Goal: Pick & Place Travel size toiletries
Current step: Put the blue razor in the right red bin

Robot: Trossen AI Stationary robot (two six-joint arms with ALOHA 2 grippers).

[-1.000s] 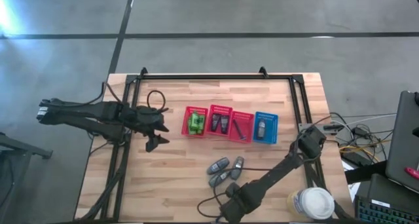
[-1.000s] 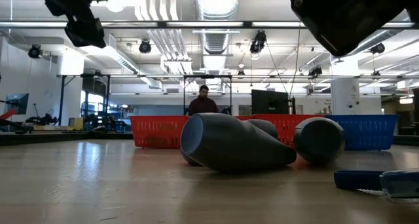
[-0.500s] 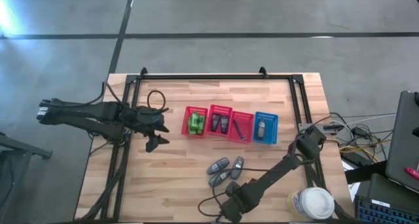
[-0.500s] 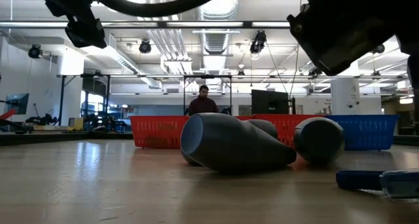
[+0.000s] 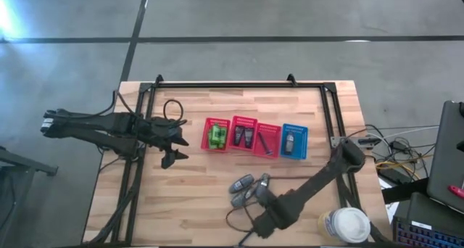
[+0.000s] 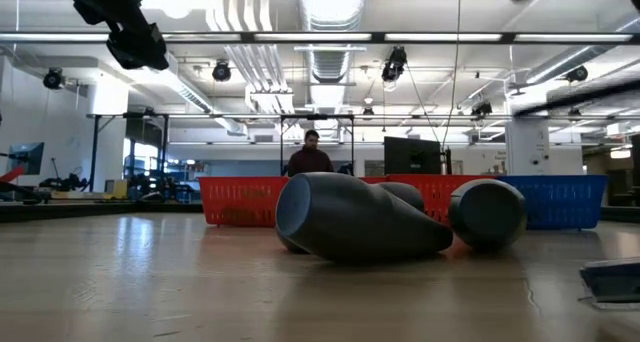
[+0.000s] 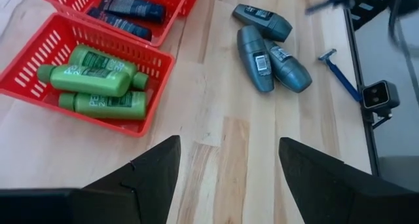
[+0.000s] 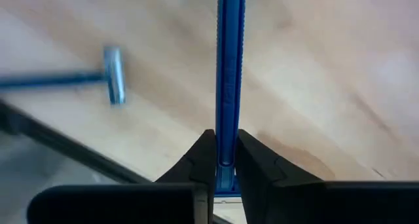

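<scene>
Blue razor (image 8: pixel 229 86) clamped in the right gripper (image 8: pixel 222 160), long axis running straight out between its fingers.

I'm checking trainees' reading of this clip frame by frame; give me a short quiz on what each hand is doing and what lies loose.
1. What is the right hand shut on?
A a comb
B a blue razor
C a sponge
2. True or false: the left hand, at the table's left side, is open and holds nothing.
3. Fill in: ___ grey tubes lie loose together on the table, outside the baskets.

Key: 1 B; 2 true; 3 three.
</scene>
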